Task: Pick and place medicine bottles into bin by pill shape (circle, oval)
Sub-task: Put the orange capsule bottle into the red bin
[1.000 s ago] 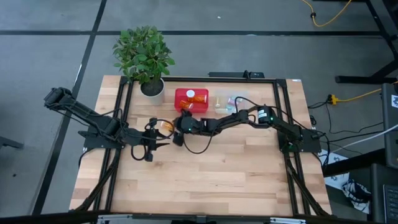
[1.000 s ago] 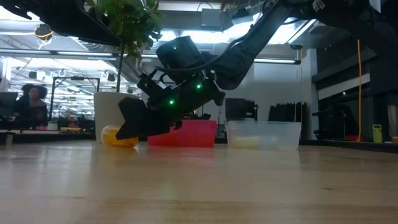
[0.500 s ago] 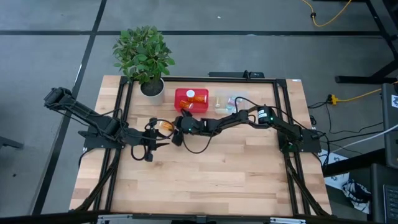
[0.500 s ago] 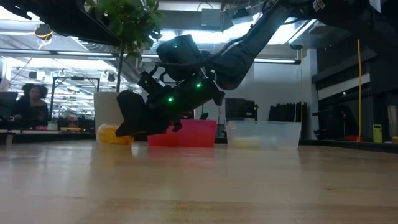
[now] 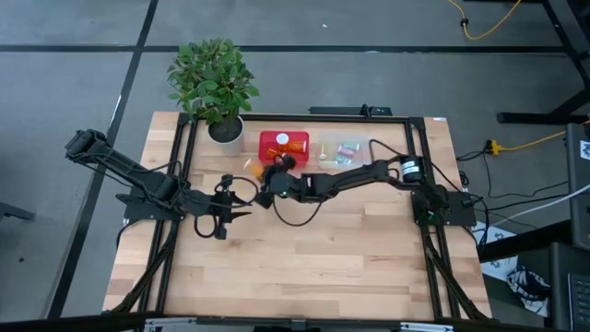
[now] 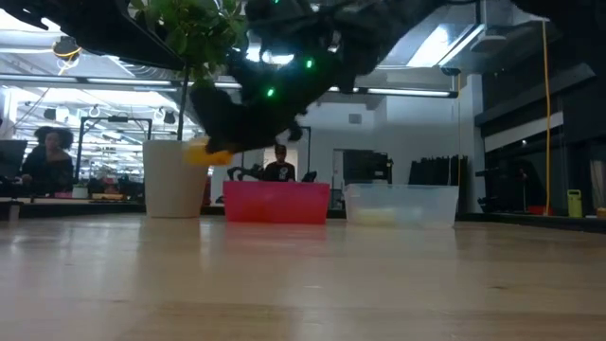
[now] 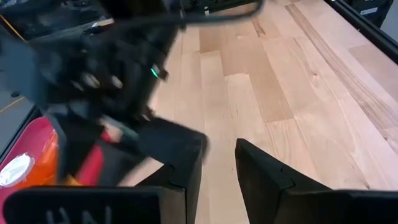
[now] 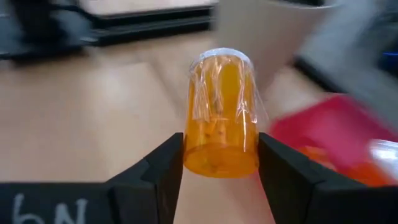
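My right gripper (image 5: 259,175) is shut on a translucent orange medicine bottle (image 8: 221,118), raised above the table just left of the red bin (image 5: 267,155). In the low view the bottle (image 6: 209,152) hangs well clear of the tabletop, in front of the white plant pot (image 6: 173,180). The red bin holds an orange bottle with a white cap (image 5: 293,143). The clear bin (image 5: 323,159) holds pastel bottles (image 5: 347,149). My left gripper (image 5: 237,206) is open and empty over the table, left of the right gripper; its fingers (image 7: 186,177) show in the left wrist view. My right gripper pinches the orange bottle between its two fingers (image 8: 163,167), on the sides of its near end (image 8: 219,160). The bottle sticks out forward past the fingertips, along the fingers, its film-covered end (image 8: 219,59) away from the wrist. It is lifted clear of the table.
A potted plant (image 5: 214,78) stands at the far left corner, close to the raised bottle. The red bin (image 6: 276,202) and the clear bin (image 6: 402,204) sit side by side along the far edge. Bare wood (image 5: 313,258) fills the near half of the table.
My right gripper has risen from the tabletop with the orange bottle and gone a little toward the far edge, near the red bin. The bottle, which lay on the table a second ago, is now lifted clear.
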You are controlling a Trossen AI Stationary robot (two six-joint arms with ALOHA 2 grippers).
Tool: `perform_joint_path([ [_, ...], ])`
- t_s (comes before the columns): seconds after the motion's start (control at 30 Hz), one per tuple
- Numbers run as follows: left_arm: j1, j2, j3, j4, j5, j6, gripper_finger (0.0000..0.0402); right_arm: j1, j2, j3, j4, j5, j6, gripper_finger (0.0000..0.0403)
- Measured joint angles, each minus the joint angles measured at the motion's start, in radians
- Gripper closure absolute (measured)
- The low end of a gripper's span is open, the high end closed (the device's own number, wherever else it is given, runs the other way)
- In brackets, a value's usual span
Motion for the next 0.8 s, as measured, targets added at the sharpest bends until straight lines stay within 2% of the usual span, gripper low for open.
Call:
perform_joint_path([
  [0.13,0.0,0.0,0.0,0.001,0.0,0.0,0.031,0.005,-0.058,0.0,-0.142,0.166,0.002,0.0218],
  [0.23,0.0,0.0,0.0,0.001,0.0,0.0,0.031,-0.001,-0.09,0.0,-0.221,0.224,0.007,0.0218],
  [0.5,0.0,0.0,0.0,0.0,0.0,0.0,0.031,-0.058,-0.119,0.0,-0.368,0.242,0.092,0.0218],
  [0.67,0.0,0.0,0.0,0.0,0.0,0.0,0.031,-0.095,-0.121,-0.001,-0.495,0.193,0.21,0.0217],
  [0.8,0.0,0.0,0.0,0.0,0.0,0.0,0.031,-0.103,-0.121,-0.001,-0.499,0.192,0.21,0.0206],
])
